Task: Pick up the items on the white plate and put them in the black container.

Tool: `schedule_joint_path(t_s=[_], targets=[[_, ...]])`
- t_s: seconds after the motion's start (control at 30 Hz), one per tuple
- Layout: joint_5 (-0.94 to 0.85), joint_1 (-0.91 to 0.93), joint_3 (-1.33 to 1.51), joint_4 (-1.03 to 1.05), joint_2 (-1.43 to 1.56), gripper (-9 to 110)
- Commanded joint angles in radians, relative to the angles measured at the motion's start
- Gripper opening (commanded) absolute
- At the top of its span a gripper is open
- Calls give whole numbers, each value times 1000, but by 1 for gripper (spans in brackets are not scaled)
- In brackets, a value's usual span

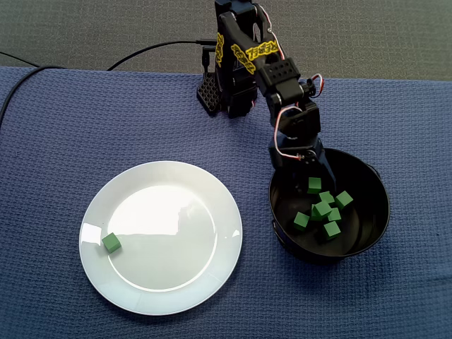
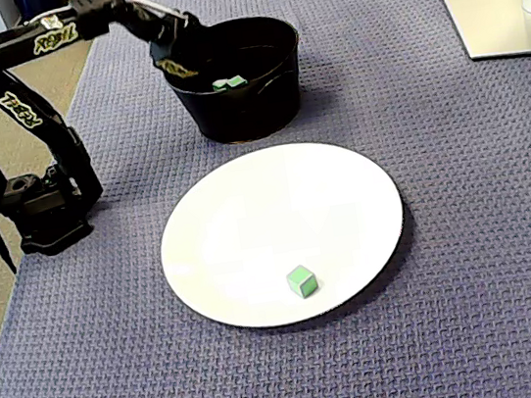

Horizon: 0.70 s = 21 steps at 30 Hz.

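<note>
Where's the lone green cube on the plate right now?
In a fixed view, the green cube sits alone near the left rim of the white plate, on the side away from the black container.

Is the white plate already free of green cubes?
No, in a fixed view one green cube lies on the white plate, near its left rim.

A blue-grey waffle-weave cloth [image 1: 85, 127] covers the table. In a fixed view its far edge gives way to a bare grey surface [image 1: 339, 35]. In a fixed view a beige floor [image 2: 2, 295] shows beside the cloth's edge. The flat white base of a stand [image 2: 502, 17] rests on the cloth at the upper right. The light is soft and even, and the shadows are faint.
</note>
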Motion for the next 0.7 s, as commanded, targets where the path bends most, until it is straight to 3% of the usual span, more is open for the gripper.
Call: schedule_joint_path(t_s=[0.0, 0.17, 0.33, 0.67], targets=[[-97, 172, -492, 364, -2, 26], [-256, 448, -937, 581, -106, 25], [-374, 739, -1100, 604, -239, 24], [-229, 1069, -1197, 511, -634, 25]])
